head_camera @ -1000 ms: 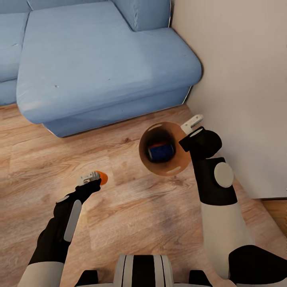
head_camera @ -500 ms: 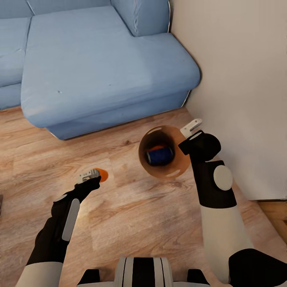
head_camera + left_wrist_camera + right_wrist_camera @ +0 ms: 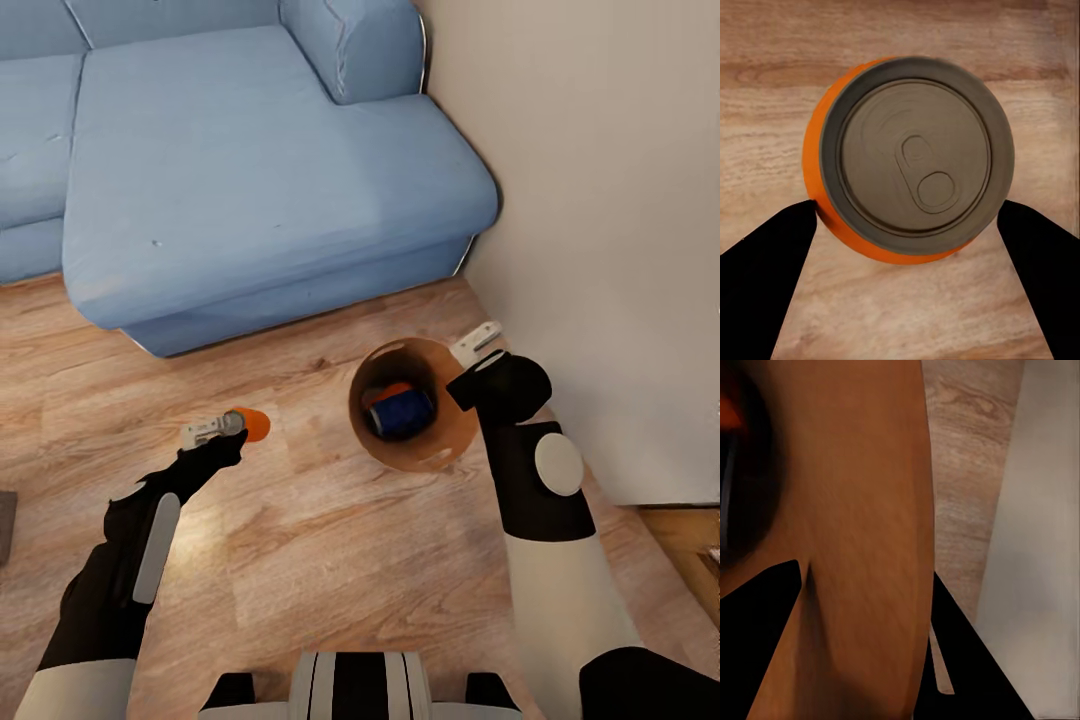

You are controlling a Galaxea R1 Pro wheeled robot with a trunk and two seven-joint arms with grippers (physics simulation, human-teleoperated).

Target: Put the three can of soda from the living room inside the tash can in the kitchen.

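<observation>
In the head view, the trash can [image 3: 412, 417] was held up over the wood floor [image 3: 330, 540] by the right gripper [image 3: 478, 345], just near of the blue sofa [image 3: 250, 170] and beside the beige wall [image 3: 600, 200]. A dark blue can [image 3: 402, 413] and part of an orange can [image 3: 385, 391] were seen lying inside it. To the left, a second orange can [image 3: 250, 424] was carried by the left gripper [image 3: 215, 430].

In the left wrist view, that orange can [image 3: 907, 161] was seen top-on, with the jaws closed against its sides.

In the right wrist view, the bin's copper-brown wall [image 3: 847, 547] was pinched between the jaws.

Judged from this, two cans were binned; the third remained to be dropped in, and the bin taken to the kitchen.
</observation>
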